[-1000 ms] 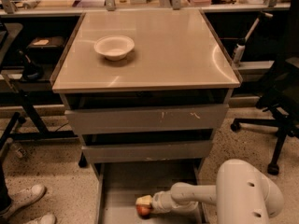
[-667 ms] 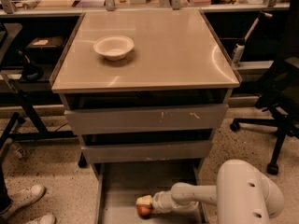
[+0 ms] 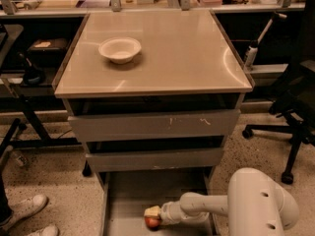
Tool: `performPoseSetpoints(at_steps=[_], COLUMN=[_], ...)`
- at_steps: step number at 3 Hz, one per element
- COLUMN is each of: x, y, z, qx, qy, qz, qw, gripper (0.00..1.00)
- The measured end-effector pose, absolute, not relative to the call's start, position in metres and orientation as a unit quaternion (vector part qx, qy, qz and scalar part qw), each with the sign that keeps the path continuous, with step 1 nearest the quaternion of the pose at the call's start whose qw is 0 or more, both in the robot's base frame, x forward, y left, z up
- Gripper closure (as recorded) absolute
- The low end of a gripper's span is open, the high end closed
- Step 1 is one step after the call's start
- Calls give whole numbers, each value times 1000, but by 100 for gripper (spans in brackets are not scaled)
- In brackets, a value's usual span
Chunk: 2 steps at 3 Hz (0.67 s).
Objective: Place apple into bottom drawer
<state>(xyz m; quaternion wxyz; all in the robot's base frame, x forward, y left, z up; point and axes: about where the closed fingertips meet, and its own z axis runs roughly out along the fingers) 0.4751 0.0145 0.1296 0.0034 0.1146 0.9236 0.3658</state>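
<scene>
Markings: pale scuffs on the grey front of the top drawer (image 3: 147,127); they do not read as letters.
Cabinet: a grey metal cabinet with a smooth tan top (image 3: 187,58) and three drawers stacked under it.
On top: a shallow white bowl (image 3: 119,49) stands left of centre on the tan surface, about midway between front and back.
Middle drawer: a shallow grey drawer (image 3: 152,160), just below the scuffed one and set slightly further out.
Bottom drawer: the lowest grey metal drawer (image 3: 129,193) is pulled out towards the camera, showing its flat plain floor and thin side walls.
Apple: a small round red-orange apple (image 3: 152,223) lies low inside the bottom drawer, near its front end and about midway between the side walls.
Gripper: the pale two-finger gripper (image 3: 153,216) is inside the bottom drawer, directly against the apple, reaching in from the right.
Grip: whether it clasps the apple cannot be told.
Arm: the bulky white robot arm (image 3: 256,208) fills the lower right, crossing over the drawer's right wall.
Surroundings: a black office chair (image 3: 295,107) stands right of the cabinet; white shoes (image 3: 24,205) rest on the speckled floor at lower left; a black table frame (image 3: 29,122) stands left.
</scene>
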Motion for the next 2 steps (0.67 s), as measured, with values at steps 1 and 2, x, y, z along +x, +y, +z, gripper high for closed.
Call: performPoseSetpoints(at_steps=[1,2], x=[475,475], y=[14,15], z=[130,130], qx=[115,115], qy=[924,924], qz=[366,366], qw=[3,3], gripper=[12,0])
